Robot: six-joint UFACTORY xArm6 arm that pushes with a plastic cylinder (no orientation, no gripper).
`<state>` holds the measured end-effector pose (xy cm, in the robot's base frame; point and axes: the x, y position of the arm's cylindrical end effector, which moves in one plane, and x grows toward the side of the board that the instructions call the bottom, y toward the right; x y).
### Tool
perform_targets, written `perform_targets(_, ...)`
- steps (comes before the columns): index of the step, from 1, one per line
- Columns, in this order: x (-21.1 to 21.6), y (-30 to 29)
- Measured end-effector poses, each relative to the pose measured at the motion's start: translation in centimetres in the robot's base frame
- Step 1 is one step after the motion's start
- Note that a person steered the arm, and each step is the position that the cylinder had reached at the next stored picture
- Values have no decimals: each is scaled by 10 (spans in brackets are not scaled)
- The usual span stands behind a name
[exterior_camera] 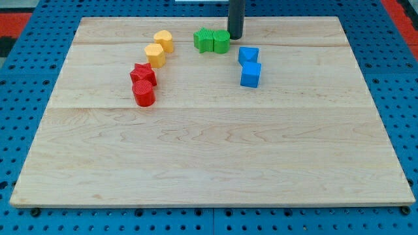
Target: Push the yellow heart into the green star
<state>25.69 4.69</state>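
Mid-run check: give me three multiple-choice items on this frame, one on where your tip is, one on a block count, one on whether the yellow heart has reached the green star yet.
1. Where is my tip?
A. beside the green blocks, on the view's right of them
B. among the red blocks
C. at the view's bottom edge

2. How many blue blocks are on the board?
A. one
B. two
C. four

3. What is the state of the yellow heart relative to the green star?
A. stacked on it
B. touching it
C. apart from it

Answers:
1. A: the rod ends right next to the green round block, far from the red pair.
2. B: an upper blue block and a lower blue block sit together.
3. C: bare wood shows between the heart and the star.
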Motion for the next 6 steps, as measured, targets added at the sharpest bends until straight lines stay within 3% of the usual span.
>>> perform_targets(1, 2, 3)
perform_targets(3, -63, -5)
perform_targets(6, -65, -241)
